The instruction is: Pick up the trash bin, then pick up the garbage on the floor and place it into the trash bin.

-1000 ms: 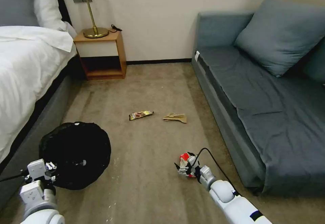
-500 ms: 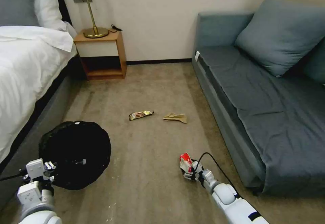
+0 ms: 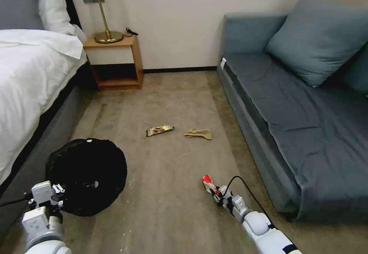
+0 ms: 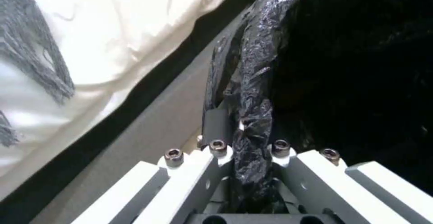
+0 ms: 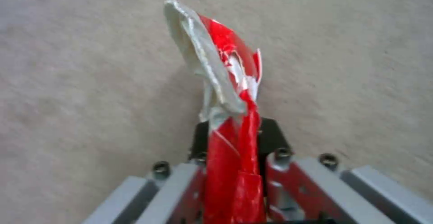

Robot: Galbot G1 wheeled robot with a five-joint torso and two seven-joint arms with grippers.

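Open carpet [image 3: 172, 192] lies between the bed [image 3: 27, 93] and the sofa [image 3: 291, 131], with the nightstand [image 3: 115, 60] at the far wall.

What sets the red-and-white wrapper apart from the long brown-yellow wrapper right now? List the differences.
The red-and-white wrapper is pinched in the right gripper; the brown-yellow wrapper lies loose on the carpet, with no gripper at it. The red-and-white one sticks up crumpled from the fingers; the brown-yellow one lies flat and stretched out. The red-and-white one is near the robot, the brown-yellow one farther off, beside the tan paper. Neither is in the trash bin.

Bedroom: bed [image 3: 27, 66], nightstand [image 3: 115, 60], sofa [image 3: 303, 104]
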